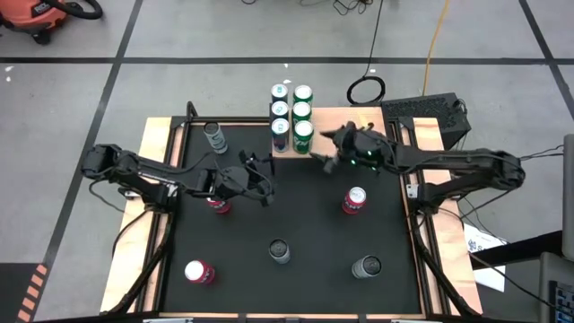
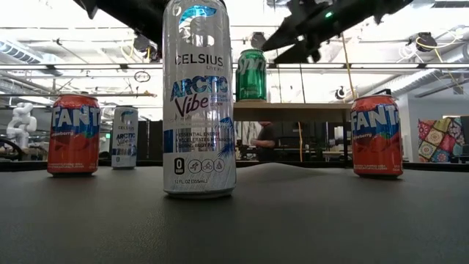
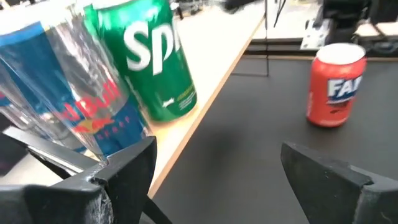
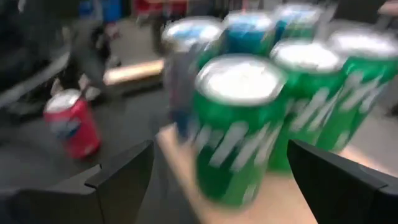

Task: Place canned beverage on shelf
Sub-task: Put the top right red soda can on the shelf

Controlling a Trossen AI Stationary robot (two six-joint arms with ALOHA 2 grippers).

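Observation:
The shelf (image 1: 289, 150) stands at the table's far edge, its light-wood board bearing several upright cans. The nearest of them is a green Sprite can (image 1: 303, 135), which stands on the board's near edge, toward the left end. My right gripper (image 1: 321, 151) is open and empty, just right of that can; in the right wrist view (image 4: 230, 180) the green can (image 4: 239, 124) stands ahead of the fingers, apart from them. My left gripper (image 1: 266, 179) is open and empty over the mat, near of the shelf. Its wrist view (image 3: 217, 180) shows the shelf board (image 3: 211, 93) and the Sprite can (image 3: 149, 56).
On the black mat stand a red Fanta can (image 1: 354, 200), another red can (image 1: 218, 205) under the left arm, a third (image 1: 198, 272) at near left, and silver cans (image 1: 280, 251) (image 1: 366, 266) (image 1: 214, 135). Wooden rails (image 1: 152, 152) edge the mat.

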